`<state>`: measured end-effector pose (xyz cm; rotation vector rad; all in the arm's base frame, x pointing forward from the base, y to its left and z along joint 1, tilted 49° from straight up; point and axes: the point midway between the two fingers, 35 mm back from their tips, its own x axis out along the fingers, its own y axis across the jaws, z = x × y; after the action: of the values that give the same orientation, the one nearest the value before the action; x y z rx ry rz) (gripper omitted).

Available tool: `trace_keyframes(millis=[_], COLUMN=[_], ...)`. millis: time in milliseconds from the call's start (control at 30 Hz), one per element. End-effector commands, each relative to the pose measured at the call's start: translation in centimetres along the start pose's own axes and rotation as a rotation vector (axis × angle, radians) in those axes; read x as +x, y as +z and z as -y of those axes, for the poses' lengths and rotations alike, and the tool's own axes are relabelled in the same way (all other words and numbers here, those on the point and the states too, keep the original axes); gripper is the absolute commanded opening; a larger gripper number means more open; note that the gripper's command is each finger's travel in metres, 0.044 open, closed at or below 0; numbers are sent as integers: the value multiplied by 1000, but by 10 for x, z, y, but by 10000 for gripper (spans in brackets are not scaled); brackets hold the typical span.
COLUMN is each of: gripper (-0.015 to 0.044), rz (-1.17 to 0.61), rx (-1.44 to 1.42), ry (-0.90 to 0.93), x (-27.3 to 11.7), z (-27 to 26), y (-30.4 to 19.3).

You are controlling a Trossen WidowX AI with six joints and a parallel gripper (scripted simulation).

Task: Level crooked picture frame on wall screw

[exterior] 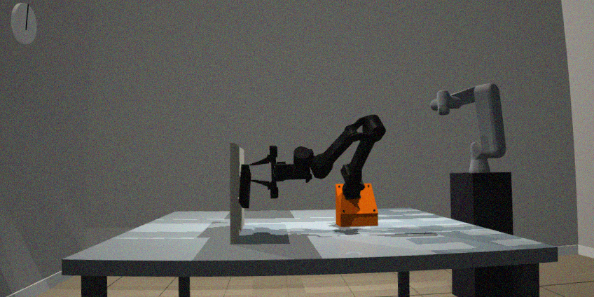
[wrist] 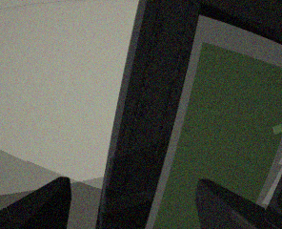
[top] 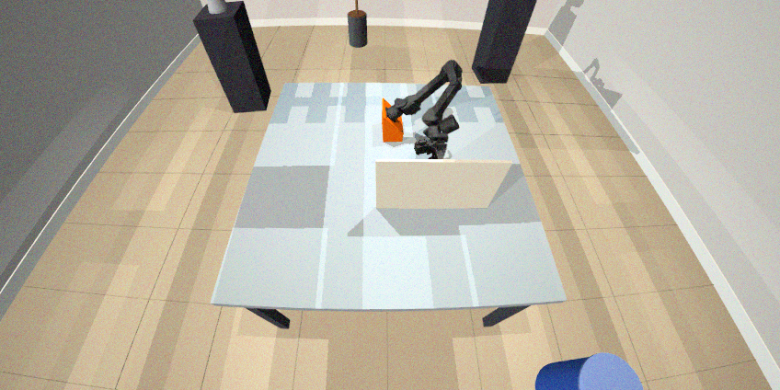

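Note:
The picture frame (exterior: 244, 190) (wrist: 151, 95) has a black border, a grey inner edge and a green picture. It hangs against the upright pale panel (exterior: 234, 210) (wrist: 55, 72) (top: 438, 186). In the wrist view its near bar slants between the fingers, its upper end leaning right, and a corner shows at the top. My gripper (exterior: 251, 172) (wrist: 133, 190) is open, one finger on each side of that bar, with gaps on both sides. In the exterior view the fingertips are close to the frame's upper part. The screw and notched strip are hidden; the top view shows only the panel's back.
The panel stands on the pale table (top: 394, 270) (exterior: 137, 248). An orange wedge-shaped block (top: 392, 131) (exterior: 356, 206) holds the arm's base. Two grey arms on dark pedestals (top: 235, 63) (top: 503, 36) and a potted plant (top: 357, 30) stand beyond the table.

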<state>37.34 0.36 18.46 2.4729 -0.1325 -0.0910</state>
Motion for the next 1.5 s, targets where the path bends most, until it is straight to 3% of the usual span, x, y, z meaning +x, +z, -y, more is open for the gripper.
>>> trace_keyframes(millis=[0, 233, 433, 1000, 1467], gripper=[260, 260, 260, 260, 260], rz=[-6, -6, -9, 16, 17], rx=[72, 246, 240, 268, 286], ry=[9, 10, 8, 42, 74], x=[-25, -81, -86, -165, -168], z=[-2, 4, 0, -34, -33], y=[-5, 1, -1, 15, 16])
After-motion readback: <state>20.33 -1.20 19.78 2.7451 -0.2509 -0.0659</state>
